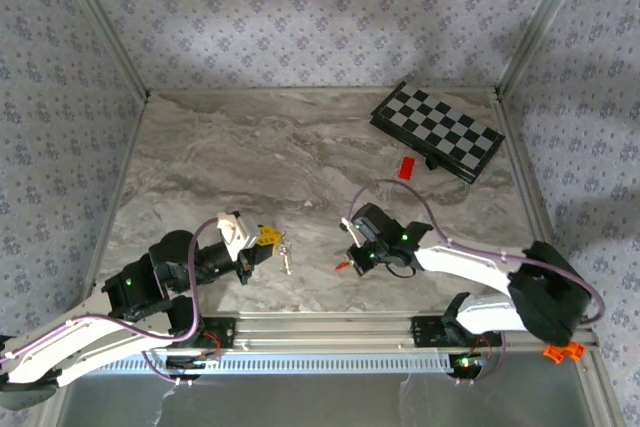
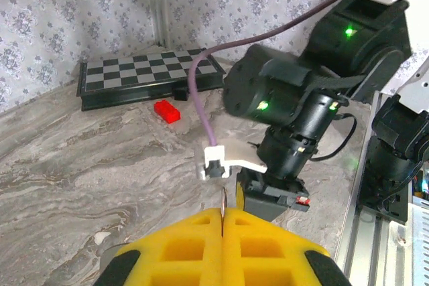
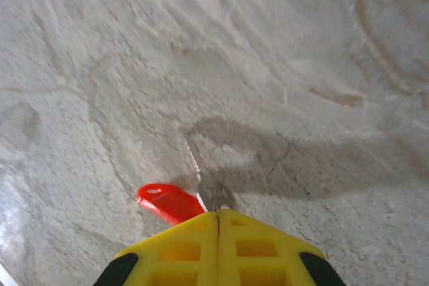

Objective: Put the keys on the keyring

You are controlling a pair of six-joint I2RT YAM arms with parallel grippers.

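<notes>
Left arm high above the near edge of the marbled table (image 1: 250,147), its left gripper (image 1: 268,238) reaches toward the centre. The yellow pads (image 2: 201,246) are pressed together on a thin metal keyring (image 2: 223,200), seen edge-on in the left wrist view. From above, the keyring (image 1: 285,255) hangs just past the fingertips, above the tabletop; whether anything is already threaded on it cannot be told.

Just to the right, across a short gap of bare table, the right gripper (image 1: 352,257) points down near the surface. Its pads (image 3: 255,252) are clamped on a silver key (image 3: 209,192), the blade sticking out from the tips toward the table and throwing a shadow there. A red tab (image 3: 169,200) pokes out beside the key on the left of the right wrist view, and shows from above as a red fleck (image 1: 342,268) beside the gripper. Key and keyring sit near each other but apart.

Further right and back, a small red block (image 1: 407,167) lies on the table, just in front of a folded chessboard (image 1: 437,130) set at an angle in the far right corner.
</notes>
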